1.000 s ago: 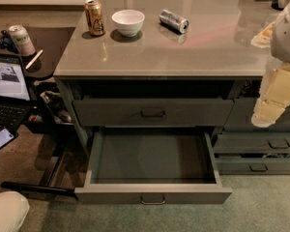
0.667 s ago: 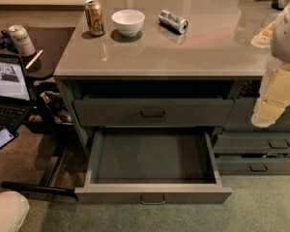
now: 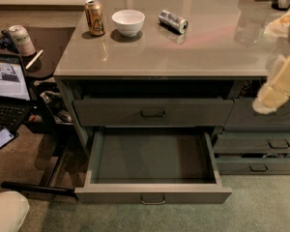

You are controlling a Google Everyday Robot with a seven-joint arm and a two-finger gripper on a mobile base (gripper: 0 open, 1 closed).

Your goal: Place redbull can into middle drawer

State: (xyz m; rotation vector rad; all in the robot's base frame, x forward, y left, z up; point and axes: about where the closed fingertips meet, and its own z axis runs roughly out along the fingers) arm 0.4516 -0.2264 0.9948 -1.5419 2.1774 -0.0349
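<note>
Silver can (image 3: pixel 173 21) lies sideways on the counter (image 3: pixel 208 50); the drawer (image 3: pixel 183 195) gapes open below. Far right, the gripper (image 3: pixel 266 103) hangs well apart, and I cannot tell its grip.

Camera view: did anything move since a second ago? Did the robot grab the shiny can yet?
Yes, the gripper moved slightly. The slim silver redbull can still lies on its side on the grey countertop, untouched. The wide grey-green middle drawer stays pulled open with nothing in it. The gripper, on the pale arm, stays at the right edge of the view by the counter's front, far from the can.
</note>
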